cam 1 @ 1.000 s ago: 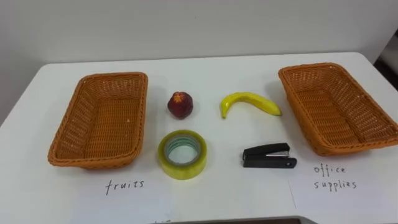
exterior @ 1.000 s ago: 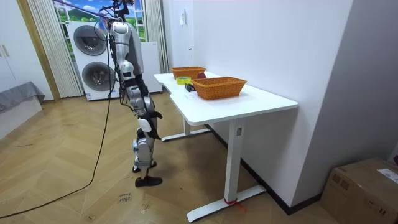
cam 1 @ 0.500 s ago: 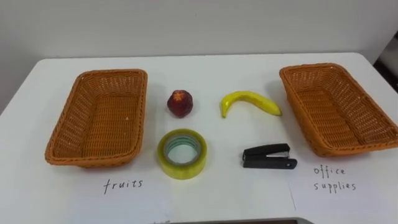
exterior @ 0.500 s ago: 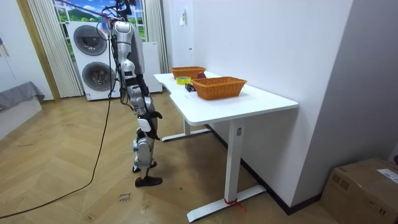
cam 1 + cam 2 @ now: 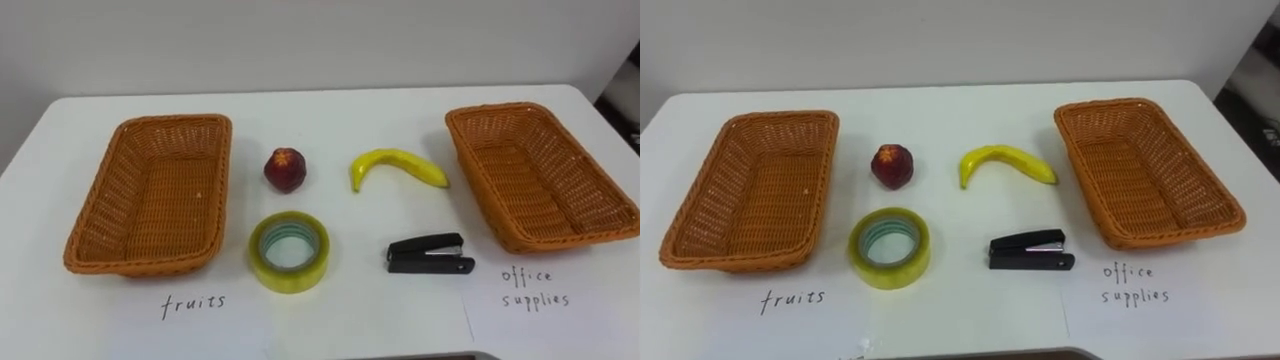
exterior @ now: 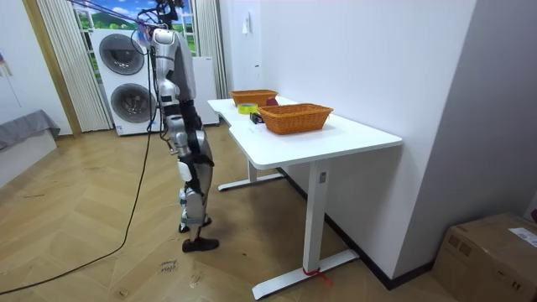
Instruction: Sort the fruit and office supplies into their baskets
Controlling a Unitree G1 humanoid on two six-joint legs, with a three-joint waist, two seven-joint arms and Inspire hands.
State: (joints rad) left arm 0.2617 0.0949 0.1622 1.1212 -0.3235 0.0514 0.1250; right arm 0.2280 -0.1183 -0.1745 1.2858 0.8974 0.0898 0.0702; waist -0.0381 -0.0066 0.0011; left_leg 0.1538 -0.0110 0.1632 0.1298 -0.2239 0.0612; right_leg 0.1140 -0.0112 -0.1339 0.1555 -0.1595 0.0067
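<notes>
Nearest on the white surface (image 5: 350, 305), two handwritten labels are seen, one (image 5: 194, 301) before the left basket (image 5: 140, 264) and one (image 5: 536, 286) before the right basket (image 5: 560, 238). Just beyond them, a roll of tape (image 5: 289, 251) is laid flat and a black stapler (image 5: 430, 255) is set to its right, the two well apart. Farther back, a red fruit (image 5: 285, 169) is placed behind the tape and a banana (image 5: 397, 166) behind the stapler. All four things are kept on the surface between the baskets, outside both.

In the room view, the robot is seen standing upright at the long edge of the surface, with two stacked washing machines (image 6: 126, 80) behind it. The right robot hand (image 6: 196, 154) is hung beside the hip, too small for its state to be told; the left robot hand's state cannot be told either.
</notes>
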